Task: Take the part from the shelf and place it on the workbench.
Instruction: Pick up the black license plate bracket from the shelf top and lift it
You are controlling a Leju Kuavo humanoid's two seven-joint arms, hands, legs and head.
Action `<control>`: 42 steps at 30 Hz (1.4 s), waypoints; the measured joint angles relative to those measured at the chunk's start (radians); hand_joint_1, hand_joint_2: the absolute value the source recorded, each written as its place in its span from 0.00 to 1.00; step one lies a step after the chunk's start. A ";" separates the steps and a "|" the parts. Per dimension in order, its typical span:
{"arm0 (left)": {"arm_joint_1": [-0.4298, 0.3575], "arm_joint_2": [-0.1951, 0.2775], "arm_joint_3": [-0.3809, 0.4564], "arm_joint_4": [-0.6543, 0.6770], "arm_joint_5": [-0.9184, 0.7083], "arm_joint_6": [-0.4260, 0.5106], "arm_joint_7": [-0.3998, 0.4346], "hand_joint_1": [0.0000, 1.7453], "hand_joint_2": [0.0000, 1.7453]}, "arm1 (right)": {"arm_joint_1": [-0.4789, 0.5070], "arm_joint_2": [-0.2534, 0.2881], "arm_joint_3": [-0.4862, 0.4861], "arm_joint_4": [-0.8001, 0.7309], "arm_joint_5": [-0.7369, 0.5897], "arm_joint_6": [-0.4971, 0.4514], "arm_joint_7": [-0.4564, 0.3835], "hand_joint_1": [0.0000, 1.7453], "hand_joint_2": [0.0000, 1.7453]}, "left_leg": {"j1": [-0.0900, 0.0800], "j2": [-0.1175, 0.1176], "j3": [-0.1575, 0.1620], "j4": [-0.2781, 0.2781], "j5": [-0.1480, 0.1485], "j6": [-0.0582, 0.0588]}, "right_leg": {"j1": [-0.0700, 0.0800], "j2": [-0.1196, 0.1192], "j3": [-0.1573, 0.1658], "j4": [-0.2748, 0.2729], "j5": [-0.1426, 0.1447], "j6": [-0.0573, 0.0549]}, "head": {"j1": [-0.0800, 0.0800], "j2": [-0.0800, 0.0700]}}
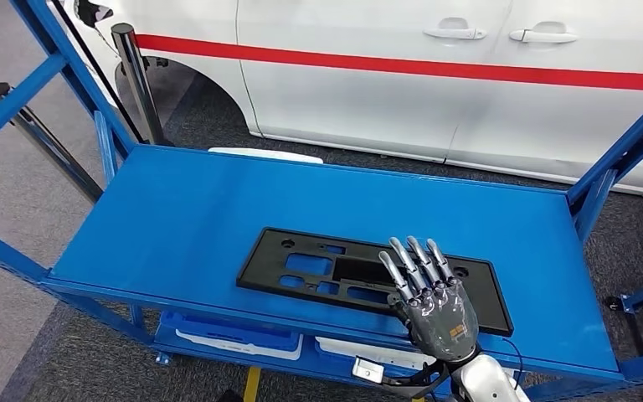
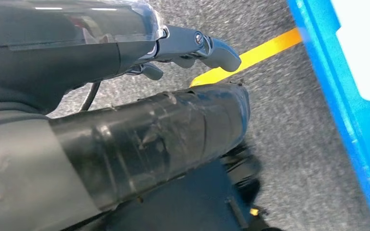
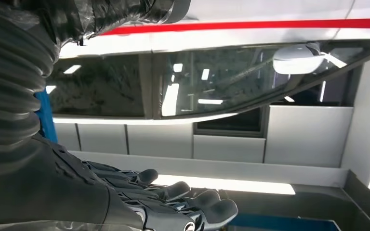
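Right hand hovers palm-down over the near right end of the black part, fingers straight and spread, holding nothing. The part lies flat on the blue shelf. Get fingers under its near edge before you lift. Left hand hangs by the floor, fingers nearly straight, empty. White car behind.
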 joint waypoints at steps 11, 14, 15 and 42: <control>-0.007 -0.002 -0.014 0.000 -0.006 -0.005 0.007 0.00 0.00 | -0.083 -0.070 0.141 0.017 -0.086 0.090 -0.041 0.00 1.00 | 0.008 0.001 0.023 -0.055 0.032 0.026 | -0.015 0.000 -0.123 0.254 -0.109 0.053 | 0.003 0.000; -0.008 -0.002 -0.015 0.000 -0.008 -0.005 0.011 0.00 0.00 | -0.106 -0.081 0.165 0.021 -0.095 0.108 -0.042 0.00 1.00 | 0.008 -0.002 0.026 -0.044 0.022 0.015 | -0.021 -0.001 -0.042 0.077 -0.011 0.055 | 0.003 0.000; -0.008 -0.003 -0.015 0.000 -0.009 -0.005 0.012 0.00 0.00 | -0.114 -0.084 0.172 0.022 -0.099 0.113 -0.042 0.00 1.00 | 0.007 -0.002 0.024 -0.039 0.018 0.010 | -0.020 -0.001 -0.019 0.028 0.004 0.052 | 0.003 0.000; -0.010 -0.002 -0.021 0.000 -0.005 -0.006 0.021 0.00 0.00 | -0.177 -0.125 0.267 0.012 -0.416 0.362 -0.101 0.00 1.00 | 0.007 0.001 0.014 -0.046 0.034 0.027 | -0.014 -0.002 -0.126 0.264 -0.119 0.058 | 0.003 0.000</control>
